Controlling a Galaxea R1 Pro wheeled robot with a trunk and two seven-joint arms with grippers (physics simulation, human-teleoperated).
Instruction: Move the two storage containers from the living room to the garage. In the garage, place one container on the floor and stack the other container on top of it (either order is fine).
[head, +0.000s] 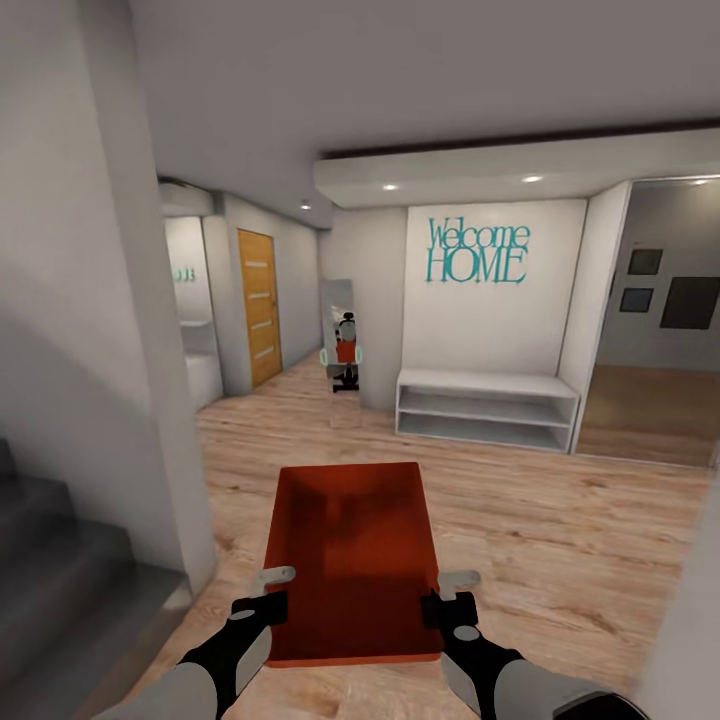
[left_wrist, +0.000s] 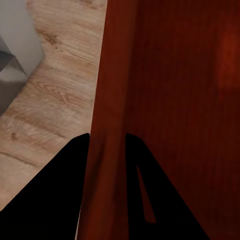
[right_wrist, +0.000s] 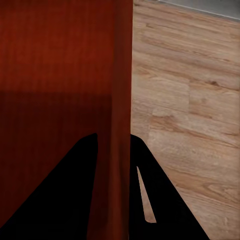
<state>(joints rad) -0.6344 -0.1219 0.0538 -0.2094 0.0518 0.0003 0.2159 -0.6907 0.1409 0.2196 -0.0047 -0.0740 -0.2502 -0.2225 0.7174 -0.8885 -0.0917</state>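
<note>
Entry hall w/ wood plank floor (head: 560, 520) and white shoe bench (head: 487, 408) centre-right; orange-red storage container (head: 352, 560) lower centre, carried level, looks stiff & light, best held mid long walls; left gripper (head: 277, 590) and right gripper (head: 445, 592) each pinch a wall.

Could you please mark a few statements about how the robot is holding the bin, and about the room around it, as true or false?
1. Both grippers clamp the storage container, one on each long wall. True: the left gripper and the right gripper each straddle a wall.
2. The container holds a stack of books. False: it is empty.
3. The floor under the container is dark concrete. False: it is a light wood plank floor.
4. Teal lettering on the white wall ahead reads "Welcome HOME". True.
5. The low white shelf unit stands beneath the lettering. True.
</note>
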